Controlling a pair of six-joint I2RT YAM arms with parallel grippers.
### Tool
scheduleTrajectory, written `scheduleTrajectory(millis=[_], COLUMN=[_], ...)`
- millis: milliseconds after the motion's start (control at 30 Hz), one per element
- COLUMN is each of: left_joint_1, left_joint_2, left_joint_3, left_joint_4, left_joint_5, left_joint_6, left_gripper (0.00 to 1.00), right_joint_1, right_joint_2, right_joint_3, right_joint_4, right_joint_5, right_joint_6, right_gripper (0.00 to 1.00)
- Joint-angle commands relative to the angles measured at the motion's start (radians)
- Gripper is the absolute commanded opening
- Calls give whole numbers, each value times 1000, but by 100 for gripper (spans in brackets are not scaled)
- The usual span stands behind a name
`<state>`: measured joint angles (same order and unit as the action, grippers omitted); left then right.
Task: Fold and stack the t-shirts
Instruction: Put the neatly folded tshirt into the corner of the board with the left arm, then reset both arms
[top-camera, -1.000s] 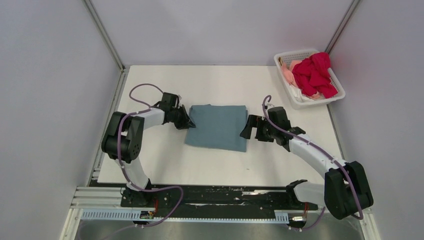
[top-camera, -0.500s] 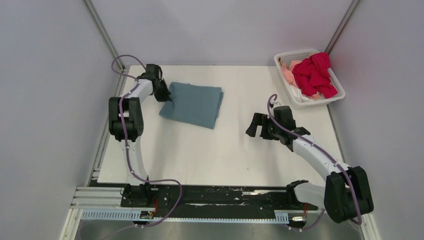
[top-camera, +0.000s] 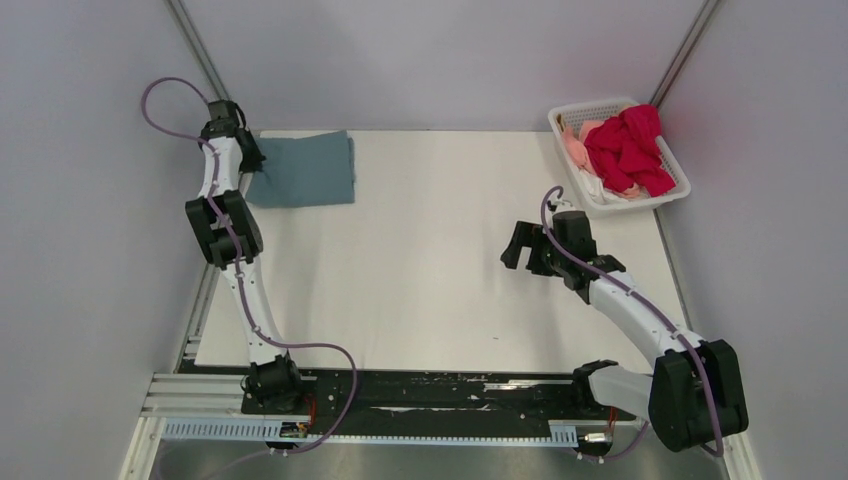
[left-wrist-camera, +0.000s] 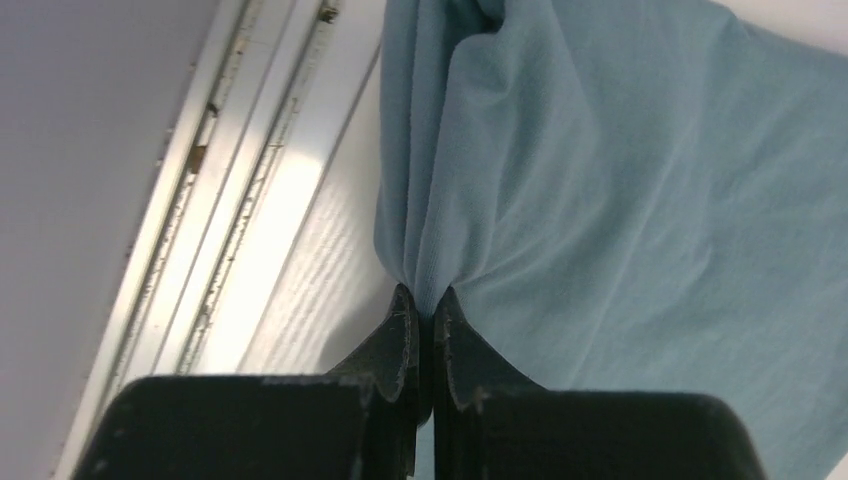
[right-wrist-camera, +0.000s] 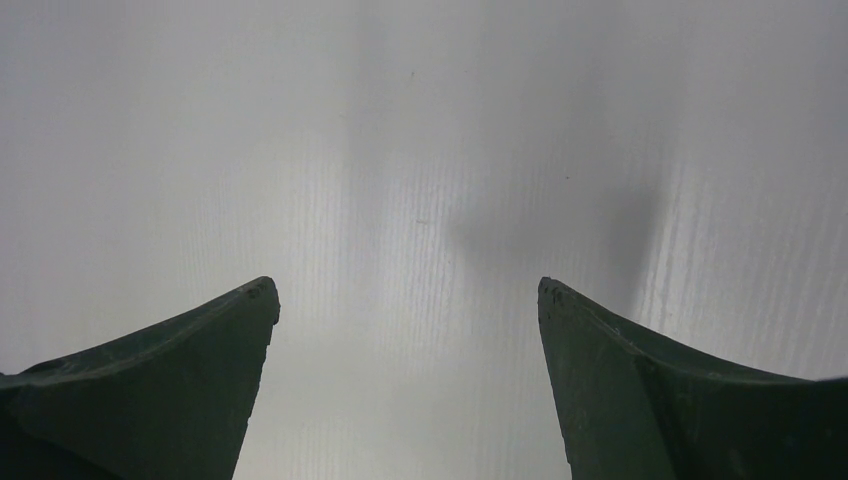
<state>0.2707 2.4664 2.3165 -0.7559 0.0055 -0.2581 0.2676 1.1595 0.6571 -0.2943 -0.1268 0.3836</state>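
Observation:
A folded blue-grey t-shirt (top-camera: 305, 170) (left-wrist-camera: 620, 200) lies in the table's far left corner. My left gripper (top-camera: 250, 160) (left-wrist-camera: 424, 296) is shut on its left edge, the cloth bunched between the black fingertips. A red t-shirt (top-camera: 630, 150) and a pale pink t-shirt (top-camera: 577, 150) lie crumpled in the white basket (top-camera: 590, 200) at the far right. My right gripper (top-camera: 515, 248) (right-wrist-camera: 408, 290) stands open over bare table right of centre, with nothing between its fingers.
The table's left edge rail (left-wrist-camera: 230, 220) runs close beside the left gripper. Grey enclosure walls stand on the left, back and right. The white table top (top-camera: 430, 270) lies between the two arms.
The left arm has dragged the folded blue-grey t-shirt from the table's middle to the far left corner, staying shut on it. The right gripper has drawn back a little to the right, still open.

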Motion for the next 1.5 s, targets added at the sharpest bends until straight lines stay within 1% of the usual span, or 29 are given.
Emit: scheduleTrajectory(millis=[0,267,467,533,567,600,633,700,833,900,933,967,1000,1033,1067,1100,1133,1167,1200,1233,1267,1300,1333,1367,1400,1433,1467], left_joint_1=[26,30,30,30,30,30,30,29,19,1,-18,-32,-60,-78,-115,-134,-174,-195,-239,-253,-307,-332,-378,-402,-448,-470,-513], left_joint_2=[7,64,98,91,86,72,61,20,-123,-258,-296,-382,-430,-519,-568,-668,-719,-825,-877,-970,-1010,-1083,-1117,-1176,-1209,-1270,-1304], left_joint_3=[58,119,133,132,130,127,126,127,123,93,42,8,-78,-181,-237,-365,-440,-618,-702,-868,-941,-1063,-1120,-1227,-1279,-1387,-1438], left_joint_4=[43,125,149,144,137,133,133,128,82,50,36,34,39,44,57,68,113,148,245,328,356,395,408,430,445,481,503], left_joint_5=[33,103,81,47,39,44,48,42,43,53,52,50,45,16,7,-15,-30,-47,-42,-34,-34,-34,-40,-44,-46,-58,-58], left_joint_6=[76,76,46,32,27,26,25,-2,-68,-94,-103,-120,-126,-143,-149,-162,-175,-205,-209,-213,-218,-229,-239,-257,-262,-279,-296], left_gripper=[0,0,0,11,33,54,88,99,100,100,100,100,100,100,100,100,100,100,100,100,100,100,100,100,100,100,100], right_joint_1=[-5,-6,-6,-6,-5,-5,-5,-5,-6,-7,-7,-8,-8,-9,-9,-8,-9,-9,-9,-10,-10,-11,-10,-9,-9,-11,-9], right_joint_2=[4,42,34,34,35,37,40,42,3,-25,-34,-40,-43,-45,-46,-51,-55,-63,-70,-80,-90,-103,-116,-127,-135,-143,-150], right_joint_3=[27,45,49,49,53,54,57,62,67,60,56,52,52,54,55,50,46,39,32,26,18,6,-4,-16,-24,-30,-37], right_joint_4=[46,48,47,47,45,46,46,44,14,7,-1,-3,-9,-20,-27,-29,-31,-32,-32,-36,-37,-37,-38,-36,-36,-36,-36], right_joint_5=[58,65,61,81,89,97,104,117,188,206,211,210,202,191,178,155,145,104,86,67,54,55,70,86,109,124,168], right_joint_6=[-6,3,8,5,3,4,5,-1,23,42,58,66,66,70,71,71,72,73,72,69,63,62,67,72,76,82,85], right_gripper=[100,100,100,100,100,100,100,100,100,100,100,100,100,100,100,100,100,100,100,100,100,100,100,100,100,100,100])
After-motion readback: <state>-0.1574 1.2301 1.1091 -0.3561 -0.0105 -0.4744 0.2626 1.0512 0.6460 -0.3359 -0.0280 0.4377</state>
